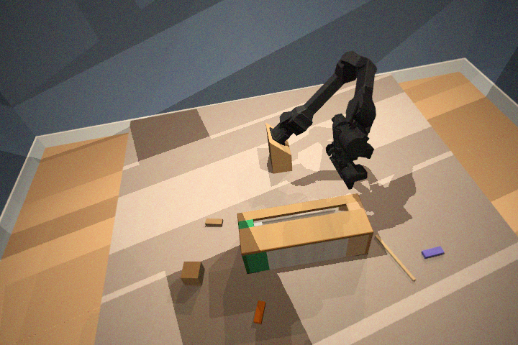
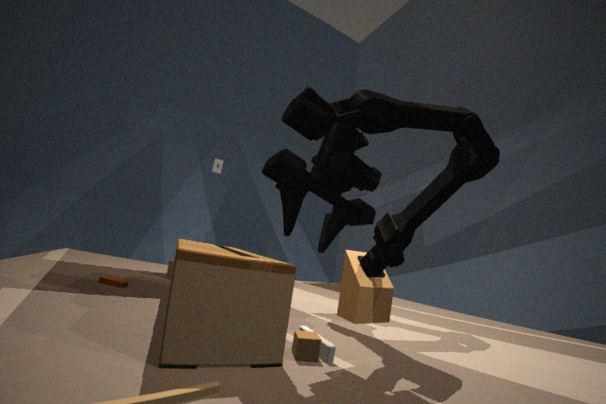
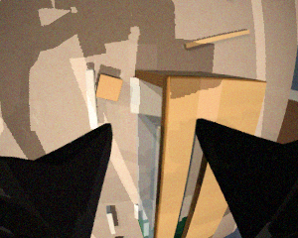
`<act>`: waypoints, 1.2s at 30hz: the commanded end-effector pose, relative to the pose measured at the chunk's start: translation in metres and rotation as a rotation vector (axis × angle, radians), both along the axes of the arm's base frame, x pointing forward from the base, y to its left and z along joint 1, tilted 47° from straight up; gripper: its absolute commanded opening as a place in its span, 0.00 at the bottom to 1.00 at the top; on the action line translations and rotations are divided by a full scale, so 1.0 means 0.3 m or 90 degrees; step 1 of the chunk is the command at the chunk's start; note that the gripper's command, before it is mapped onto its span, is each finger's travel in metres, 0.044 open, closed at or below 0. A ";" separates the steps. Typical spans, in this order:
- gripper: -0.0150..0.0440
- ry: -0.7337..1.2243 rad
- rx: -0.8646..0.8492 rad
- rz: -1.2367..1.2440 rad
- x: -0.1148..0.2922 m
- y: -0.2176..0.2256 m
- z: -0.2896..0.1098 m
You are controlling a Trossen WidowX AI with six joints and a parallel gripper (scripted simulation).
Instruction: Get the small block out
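The tan box [image 1: 309,229] [image 2: 222,309] [image 3: 216,113] with a clear front lies in the middle of the table, with a slot along its top and a green mark [image 1: 255,262] at its left end. A small brown block [image 2: 305,345] [image 3: 109,87] lies on the table just outside the box's other end, next to a pale small piece [image 2: 327,352]. In the top view the block is hidden behind the box. My gripper [image 1: 350,182] [image 2: 306,240] [image 3: 155,127] is open and empty. It hangs in the air above that end of the box, fingers pointing down, well above the block.
A tan wedge stand [image 1: 279,156] [image 2: 363,295] holds the arm's base behind the box. A thin wooden stick [image 1: 394,256] [image 3: 217,39] [image 2: 170,394] lies right of the box. A purple tile [image 1: 432,251], an orange tile [image 1: 259,312] [image 2: 113,281], a brown cube [image 1: 192,272] and a flat tan piece [image 1: 214,221] lie scattered.
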State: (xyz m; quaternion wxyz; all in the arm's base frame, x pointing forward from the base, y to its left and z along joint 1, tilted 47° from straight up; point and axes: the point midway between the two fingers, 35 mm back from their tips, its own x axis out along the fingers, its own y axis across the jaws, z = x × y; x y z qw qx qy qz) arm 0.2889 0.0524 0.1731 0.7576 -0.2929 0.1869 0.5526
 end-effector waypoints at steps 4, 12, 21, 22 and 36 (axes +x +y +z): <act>0.74 -0.570 -0.326 0.408 -0.040 0.017 0.019; 0.74 -0.708 -0.414 0.520 -0.044 0.021 0.030; 0.74 -0.708 -0.414 0.520 -0.044 0.021 0.030; 0.74 -0.708 -0.414 0.520 -0.044 0.021 0.030; 0.74 -0.707 -0.415 0.524 -0.026 0.206 -0.136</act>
